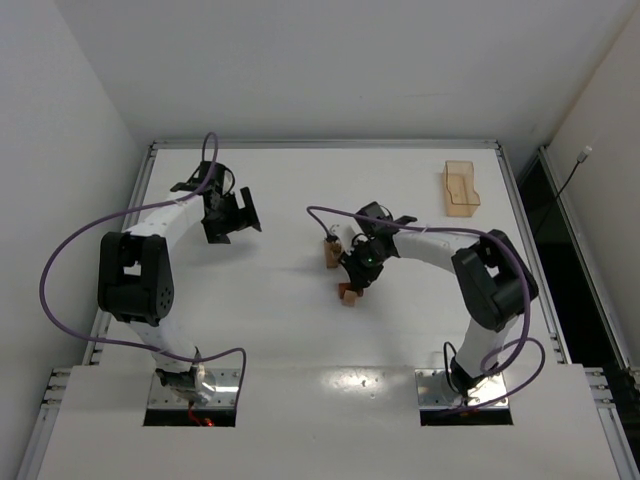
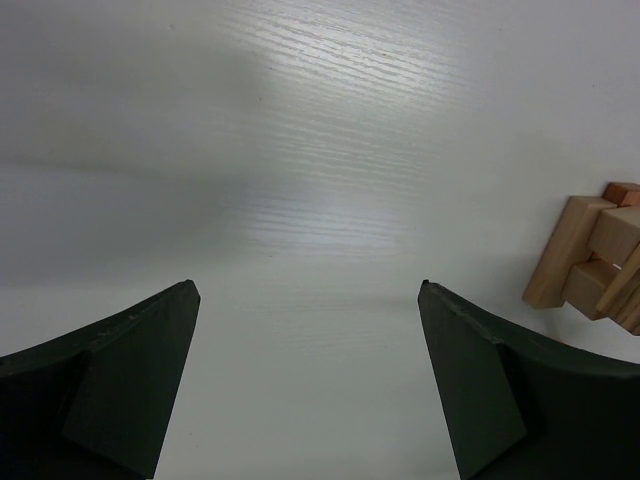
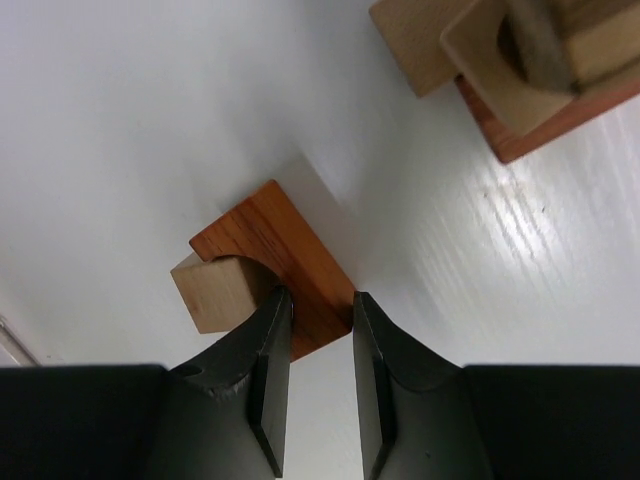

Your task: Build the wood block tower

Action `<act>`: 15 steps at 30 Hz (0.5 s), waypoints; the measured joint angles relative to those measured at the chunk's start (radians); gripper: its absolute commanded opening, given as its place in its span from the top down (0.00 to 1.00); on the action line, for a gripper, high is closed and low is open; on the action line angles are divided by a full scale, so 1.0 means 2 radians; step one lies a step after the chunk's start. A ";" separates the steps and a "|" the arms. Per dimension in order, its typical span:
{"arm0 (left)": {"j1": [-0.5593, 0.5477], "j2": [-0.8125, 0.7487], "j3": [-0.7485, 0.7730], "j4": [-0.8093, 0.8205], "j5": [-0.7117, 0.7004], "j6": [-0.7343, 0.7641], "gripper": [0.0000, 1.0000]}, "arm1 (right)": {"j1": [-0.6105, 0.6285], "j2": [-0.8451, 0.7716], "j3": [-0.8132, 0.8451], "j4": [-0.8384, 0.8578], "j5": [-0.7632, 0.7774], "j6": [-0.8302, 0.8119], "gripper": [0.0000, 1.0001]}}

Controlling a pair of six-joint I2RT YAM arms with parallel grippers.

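Reddish-brown block [image 3: 285,255] at table [image 1: 270,330] centre: pick-up in hand. Right gripper [image 3: 318,300] narrow astride its corner, grip unconfirmed; left gripper [image 2: 308,286] wide, empty. Next: lift onto tower [image 3: 470,50].

Bare tabletop [image 2: 320,180] lies ahead of the left gripper [image 2: 308,290]; the block pile [image 2: 592,262] bounds its right. A reddish-brown arch [image 3: 285,250] fills the narrow gap of the right gripper [image 3: 315,300].

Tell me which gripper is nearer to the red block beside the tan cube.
Right. The right gripper has the red block between its jaws. The left gripper hangs open far off to the left.
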 measured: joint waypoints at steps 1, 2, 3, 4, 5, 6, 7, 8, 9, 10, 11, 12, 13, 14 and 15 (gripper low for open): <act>0.000 0.000 0.000 0.000 0.000 0.000 0.10 | 0.000 -0.006 -0.006 0.000 0.003 0.000 1.00; 0.000 0.000 0.000 0.000 0.001 0.000 0.10 | 0.001 -0.011 -0.011 -0.001 0.007 0.000 1.00; 0.000 0.000 0.000 0.000 0.002 0.000 0.10 | 0.001 -0.017 -0.014 -0.002 0.010 0.000 1.00; 0.000 0.000 -0.001 0.001 0.006 0.001 0.10 | 0.002 -0.024 -0.018 -0.002 0.015 0.000 1.00; 0.000 -0.001 -0.003 0.002 0.010 0.002 0.10 | 0.002 -0.031 -0.020 -0.002 0.018 0.000 1.00; 0.000 -0.003 -0.007 0.006 0.018 0.006 0.10 | 0.003 -0.040 -0.022 -0.002 0.022 0.001 1.00; 0.000 -0.008 -0.013 0.010 0.027 0.012 0.10 | 0.004 -0.052 -0.024 -0.002 0.027 0.003 1.00; 0.000 -0.015 -0.022 0.014 0.037 0.018 0.10 | 0.004 -0.066 -0.025 -0.001 0.033 0.005 1.00; 0.001 -0.024 -0.032 0.016 0.053 0.024 0.10 | 0.004 -0.081 -0.026 -0.001 0.039 0.007 1.00; 0.002 -0.035 -0.043 0.022 0.076 0.031 0.10 | 0.004 -0.095 -0.026 0.000 0.044 0.009 1.00; 0.003 -0.047 -0.056 0.029 0.100 0.039 0.10 | 0.005 -0.112 -0.026 0.003 0.050 0.010 1.00; 0.004 -0.060 -0.069 0.035 0.134 0.045 0.10 | 0.007 -0.128 -0.027 0.009 0.060 0.012 1.00; 0.007 -0.070 -0.079 0.042 0.169 0.051 0.10 | 0.009 -0.143 -0.027 0.015 0.068 0.014 1.00; 0.009 -0.080 -0.090 0.051 0.210 0.056 0.10 | 0.012 -0.158 -0.027 0.021 0.076 0.016 1.00; 0.009 -0.088 -0.101 0.061 0.247 0.060 0.10 | 0.018 -0.174 -0.027 0.029 0.084 0.016 1.00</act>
